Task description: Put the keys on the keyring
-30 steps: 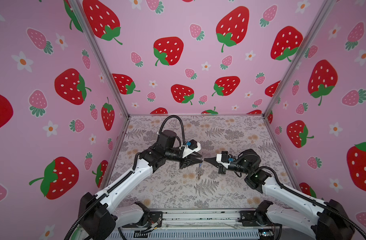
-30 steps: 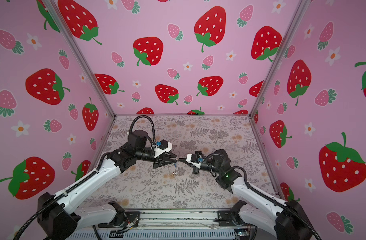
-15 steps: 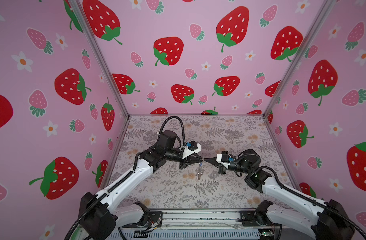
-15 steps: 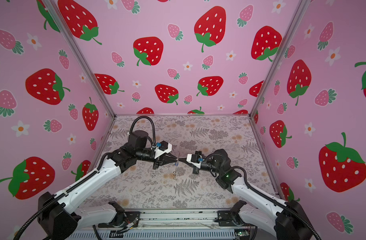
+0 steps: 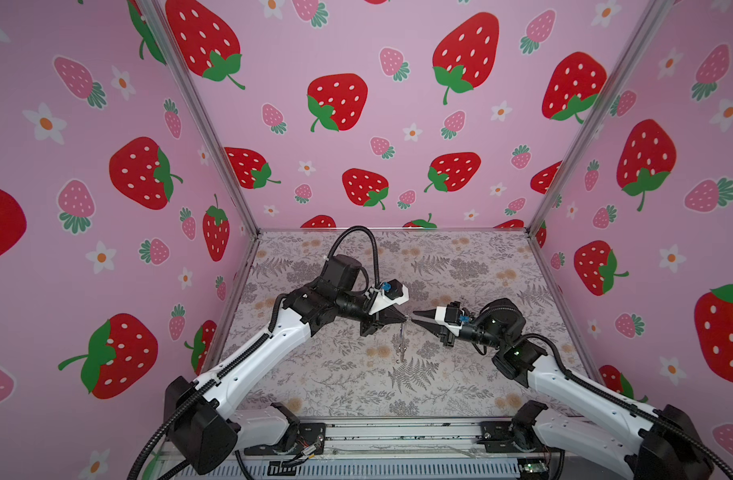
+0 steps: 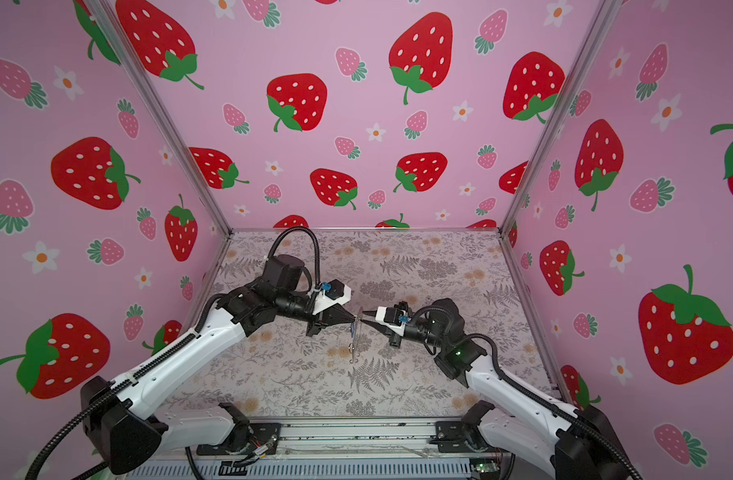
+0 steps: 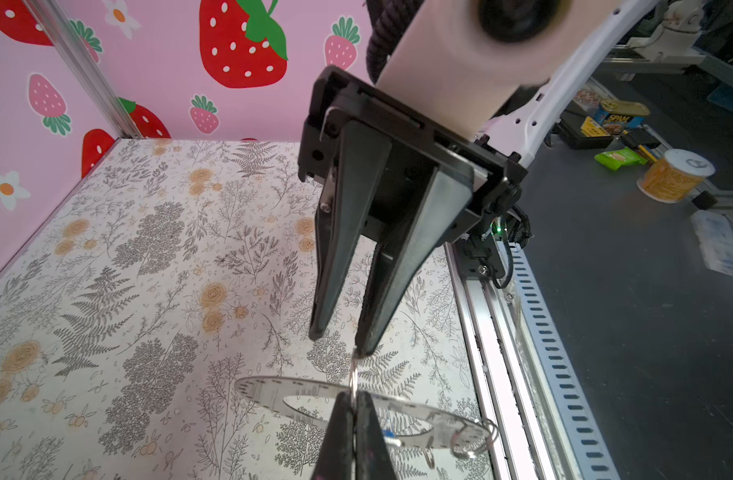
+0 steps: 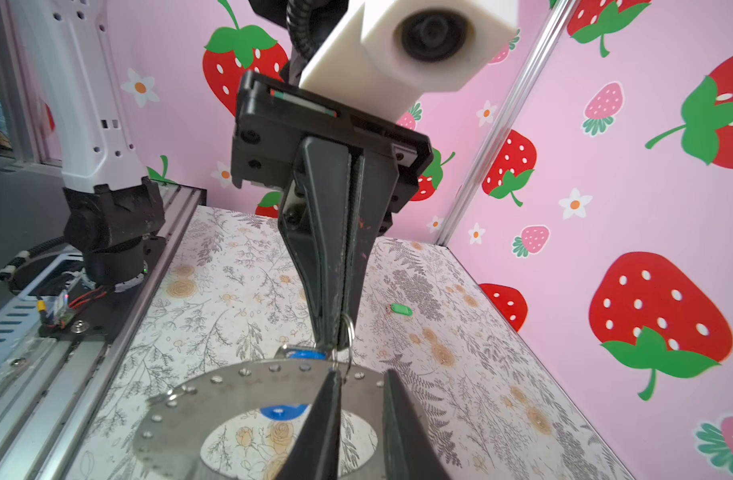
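Enclosure: pink walls printed with strawberries; floor mat with a grey fern and flower print.
Keyring: large flat grey disc with a wide round hole. It is off the mat, hanging at mid-floor between the two grippers.
Keyring, orientation: edge-on in both top views. Its long axis runs from the gripper tips down toward the near side, and its flat faces turn left and right.
Small wire ring: sits at the keyring's upper rim and stands up between the two grippers.
Left gripper: points right, clenched on the small wire ring, with the keyring suspended directly below its tips.
Right gripper: points left, jaws parted, holding nothing. One fingertip is just at the small wire ring, and the keyring hangs just left of and below its tips.
Blue key: only the head is visible, at the keyring's rim, tight beside the left gripper's tips; its heading cannot be told.
Green key: lies flat on the mat beyond the left gripper, well apart from the keyring. It shows only in the right wrist view, and its shaft is too small to make out.
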Controlling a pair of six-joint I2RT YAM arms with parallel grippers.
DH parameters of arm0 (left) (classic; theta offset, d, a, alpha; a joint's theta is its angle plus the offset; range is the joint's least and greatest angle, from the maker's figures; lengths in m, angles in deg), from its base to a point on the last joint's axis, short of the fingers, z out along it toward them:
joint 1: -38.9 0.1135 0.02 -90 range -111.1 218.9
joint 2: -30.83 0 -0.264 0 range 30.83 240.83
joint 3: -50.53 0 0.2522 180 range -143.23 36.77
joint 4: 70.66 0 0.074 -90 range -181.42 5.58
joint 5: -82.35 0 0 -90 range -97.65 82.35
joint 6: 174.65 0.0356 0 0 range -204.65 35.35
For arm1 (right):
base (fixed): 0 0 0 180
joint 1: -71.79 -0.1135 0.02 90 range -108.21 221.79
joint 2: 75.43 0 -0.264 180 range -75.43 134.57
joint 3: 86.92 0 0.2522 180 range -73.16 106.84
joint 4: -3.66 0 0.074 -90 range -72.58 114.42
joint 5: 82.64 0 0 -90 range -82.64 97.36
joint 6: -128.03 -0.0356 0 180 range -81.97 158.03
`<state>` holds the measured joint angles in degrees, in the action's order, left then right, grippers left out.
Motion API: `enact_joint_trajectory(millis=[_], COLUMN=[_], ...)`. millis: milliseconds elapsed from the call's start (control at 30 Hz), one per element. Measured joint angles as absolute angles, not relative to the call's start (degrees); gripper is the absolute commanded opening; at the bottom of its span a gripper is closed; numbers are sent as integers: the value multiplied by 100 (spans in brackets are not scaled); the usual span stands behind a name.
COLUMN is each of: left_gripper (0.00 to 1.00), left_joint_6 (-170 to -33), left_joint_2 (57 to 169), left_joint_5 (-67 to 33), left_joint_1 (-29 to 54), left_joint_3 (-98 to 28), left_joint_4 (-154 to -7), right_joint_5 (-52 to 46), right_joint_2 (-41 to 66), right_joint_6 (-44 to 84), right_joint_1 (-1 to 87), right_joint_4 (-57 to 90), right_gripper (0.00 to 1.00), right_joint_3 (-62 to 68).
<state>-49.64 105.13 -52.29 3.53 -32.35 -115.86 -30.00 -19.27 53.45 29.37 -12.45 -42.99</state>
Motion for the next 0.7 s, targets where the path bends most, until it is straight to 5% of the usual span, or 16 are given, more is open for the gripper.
enact_joint_trajectory(millis=[400, 700], left_gripper=[0, 0], left_joint_6=[-4606, -4665], left_joint_2=[11595, 11862], left_joint_5=[-3109, -2576], left_joint_1=[-491, -664], left_joint_3=[-5454, -5799], left_joint_4=[-13929, -14508], right_joint_5=[-2889, -2948], right_joint_2=[-1999, -1912], right_joint_6=[5933, 5900], right_joint_1=[2996, 2996], right_joint_4=[-187, -207], right_gripper=[23, 20], right_joint_3=[-3940, -3936])
